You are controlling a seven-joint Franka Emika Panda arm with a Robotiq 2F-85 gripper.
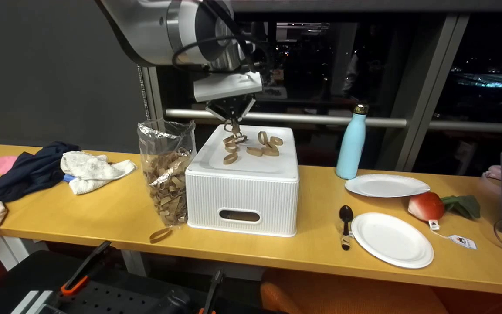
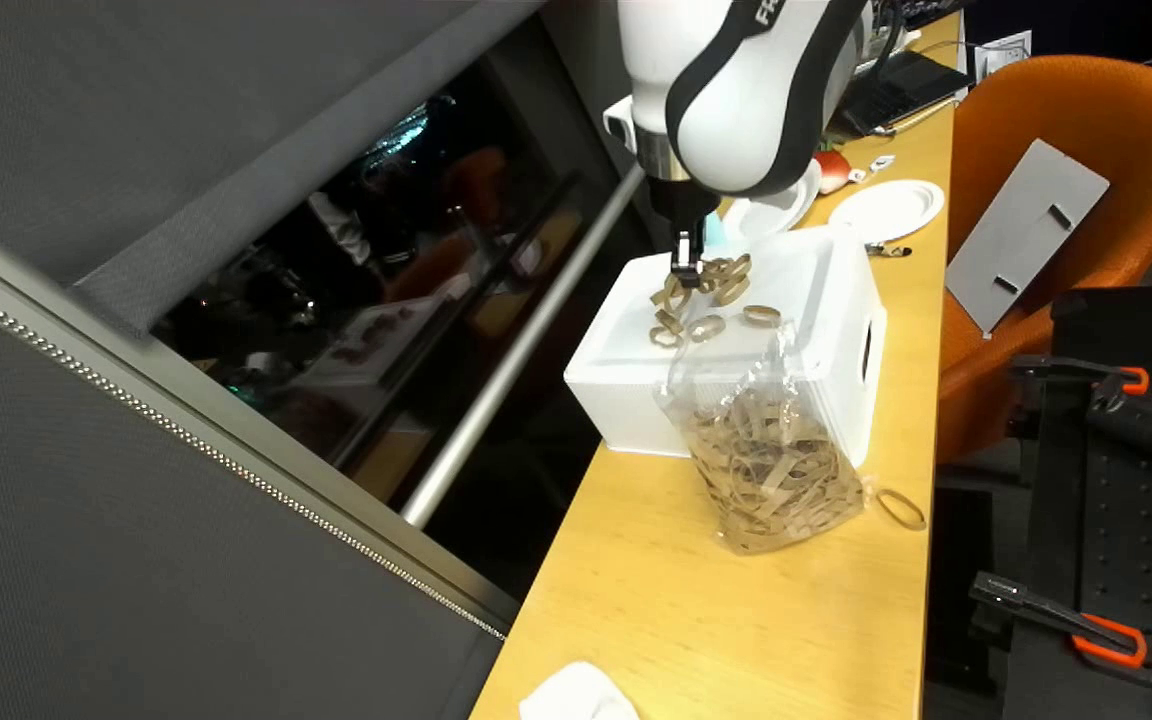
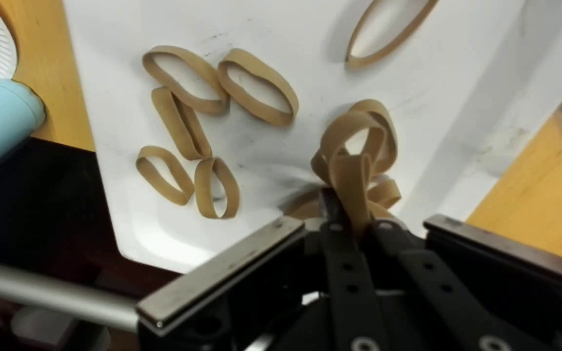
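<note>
Your tool point(image 3: 356, 222) pinches a rubber band point(image 3: 351, 183) just over the white box point(image 1: 242, 192).
You have it by one end, its loop free beyond the grip, likely because so thin a strip offers little else to hold; in the crowded wrist view you cannot be sure whether loops point(image 3: 389, 136) bunched beneath are caught too. The box's flat top seems to serve as a raised, pale stand, with more loose bands point(image 3: 173, 122) lying apart from that bunch. The clear bag point(image 1: 148, 138) of bands stands just beside the box on the yellow table point(image 1: 316, 226). Farther along are a blue bottle point(image 1: 351, 146) and white plates point(image 1: 392, 240); behind runs a dark window point(image 1: 307, 87) dotted with lights.
</note>
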